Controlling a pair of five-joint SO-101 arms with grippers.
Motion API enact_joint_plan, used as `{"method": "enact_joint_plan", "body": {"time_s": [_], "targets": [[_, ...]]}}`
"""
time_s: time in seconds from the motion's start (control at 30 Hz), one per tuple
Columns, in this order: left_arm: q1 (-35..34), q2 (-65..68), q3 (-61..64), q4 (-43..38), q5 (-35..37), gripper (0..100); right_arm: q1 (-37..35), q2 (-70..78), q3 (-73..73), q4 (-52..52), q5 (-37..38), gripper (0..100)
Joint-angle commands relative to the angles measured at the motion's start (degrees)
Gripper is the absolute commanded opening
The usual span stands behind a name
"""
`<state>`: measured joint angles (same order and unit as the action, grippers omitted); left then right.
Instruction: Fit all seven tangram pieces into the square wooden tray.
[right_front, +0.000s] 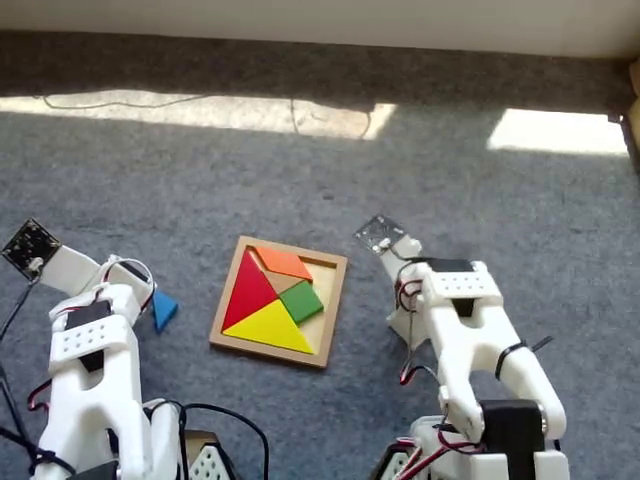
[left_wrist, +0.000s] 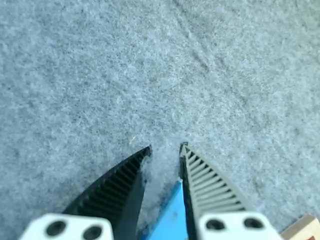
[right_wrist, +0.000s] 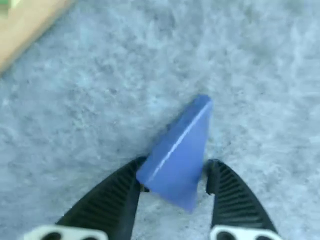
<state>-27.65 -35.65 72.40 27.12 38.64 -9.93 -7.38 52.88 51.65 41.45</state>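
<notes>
High view puts the square wooden tray (right_front: 335, 268) between your two arms, with its bare wood strip along the side facing the right arm. Your right gripper (right_wrist: 176, 165) is closing on a pale blue piece (right_wrist: 180, 150). The piece's long axis points out past the fingertips, and a corner of the tray is near. Your left gripper (left_wrist: 166, 146) has its jaws slightly apart, with a blue triangle (right_front: 163, 310) against one of them, near the tray's opposite side. The jaws leave the pale piece in full view, so you can tell it is a triangle.
</notes>
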Motion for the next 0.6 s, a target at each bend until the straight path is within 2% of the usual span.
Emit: {"method": "enact_joint_plan", "body": {"time_s": [0.0,0.23,0.4,0.57], "targets": [[-0.4,-1.36,-0.31,-1.05,-0.53,11,1.01,4.97,-1.54,-0.84,0.26,7.4],[-0.4,-1.36,-0.31,-1.05,-0.53,11,4.0,-1.98,-2.51,-0.13,0.26,0.6],[-0.4,-1.36,-0.31,-1.05,-0.53,11,3.3,-9.98,-3.47,6.2,-0.18,0.4],[-0.4,-1.36,-0.31,-1.05,-0.53,11,0.31,-13.93,-10.15,11.3,-9.49,0.4]]}}
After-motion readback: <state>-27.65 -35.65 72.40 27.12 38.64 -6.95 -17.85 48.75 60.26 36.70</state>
